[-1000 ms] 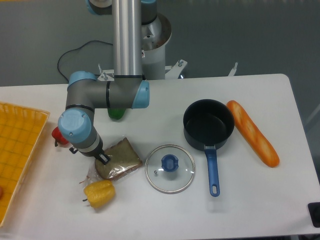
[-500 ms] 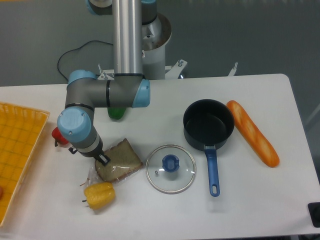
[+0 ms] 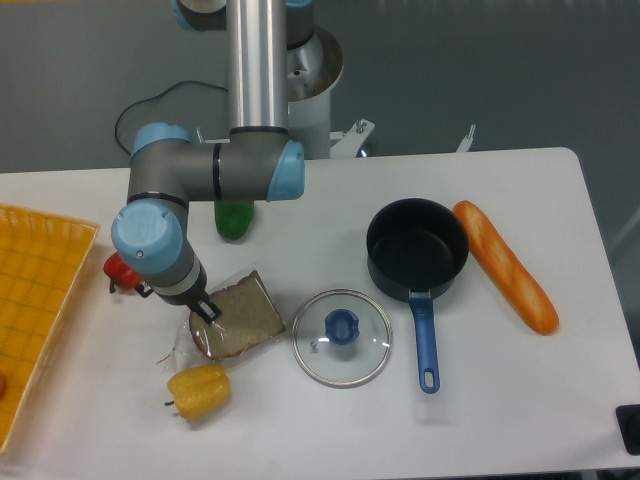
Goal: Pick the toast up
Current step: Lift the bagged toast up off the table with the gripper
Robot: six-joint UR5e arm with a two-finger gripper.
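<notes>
The toast (image 3: pixel 242 317), a tan-brown slice with a darker crust in crinkly clear wrap, is at the table's left-middle, just right of my wrist. My gripper (image 3: pixel 207 311) points down at the toast's left edge; only a dark fingertip shows below the grey wrist. The fingers look closed on that edge of the wrapped slice. The slice appears tilted, with its left side slightly raised off the table.
A yellow pepper (image 3: pixel 199 390) lies just below the toast. A red pepper (image 3: pixel 117 270) is left of the wrist and a green object (image 3: pixel 234 218) behind the arm. A glass lid (image 3: pixel 341 337), black pot with a blue handle (image 3: pixel 417 247), baguette (image 3: pixel 505 265) and an orange tray (image 3: pixel 35 300) are also on the table.
The wrist has shifted slightly up and to the left. The toast's left edge has followed it, and the slice has drawn a little away from the yellow pepper.
</notes>
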